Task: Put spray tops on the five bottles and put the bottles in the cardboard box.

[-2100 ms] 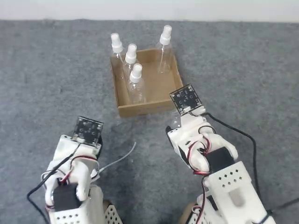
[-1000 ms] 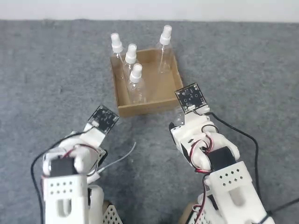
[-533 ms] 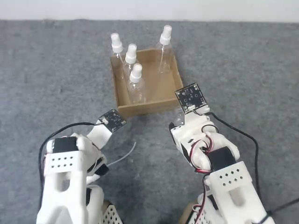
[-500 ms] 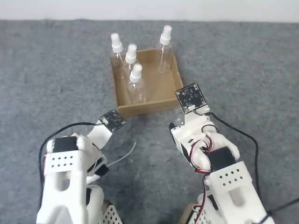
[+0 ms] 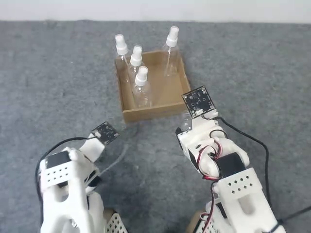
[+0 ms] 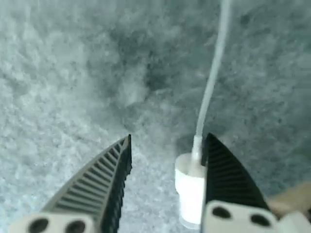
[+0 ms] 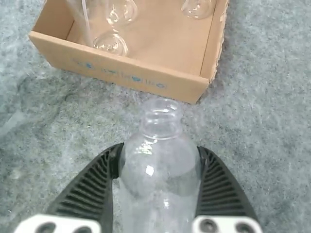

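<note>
Now | left fingers [image 6: 104,189] apart, spray top [image 6: 189,187] tube ahead | right fingers [image 7: 87,194] clamp bottle [image 7: 160,165] (neck toward box [image 7: 121,73])

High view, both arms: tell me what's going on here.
The right gripper is shut on an uncapped bottle, holding it near the front wall of the cardboard box. The left gripper is down at the grey carpet, jaws open around the loose spray top, which lies against one jaw. In the box stand four bottles with spray tops on, so one bottle is left to cap and box.
</note>
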